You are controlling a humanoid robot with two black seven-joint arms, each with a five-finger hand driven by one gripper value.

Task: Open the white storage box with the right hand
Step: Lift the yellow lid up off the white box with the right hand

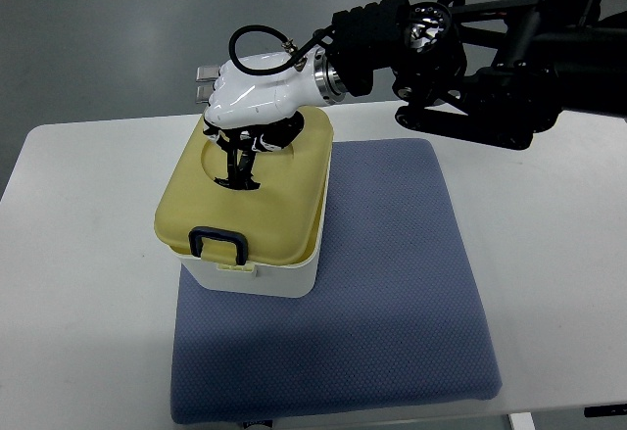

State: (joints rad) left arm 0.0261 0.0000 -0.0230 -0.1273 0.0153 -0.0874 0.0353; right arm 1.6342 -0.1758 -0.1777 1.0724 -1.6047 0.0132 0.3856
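Observation:
The white storage box (pixel 257 278) stands on the left part of a blue mat, closed by a pale yellow lid (pixel 279 200). A dark blue latch (pixel 218 243) sits at the lid's front edge. My right hand (pixel 240 167), with a white shell and black fingers, comes in from the upper right and hovers over the back of the lid. Its fingers (pixel 238 164) reach down into the round recess in the lid's middle and are pinched together on the lid's centre grip there. The lid lies flat on the box.
The blue padded mat (pixel 392 293) covers the middle of the white table (pixel 88 254). My black right forearm (pixel 490 68) spans the upper right above the table's far edge. Grey floor shows beyond the table.

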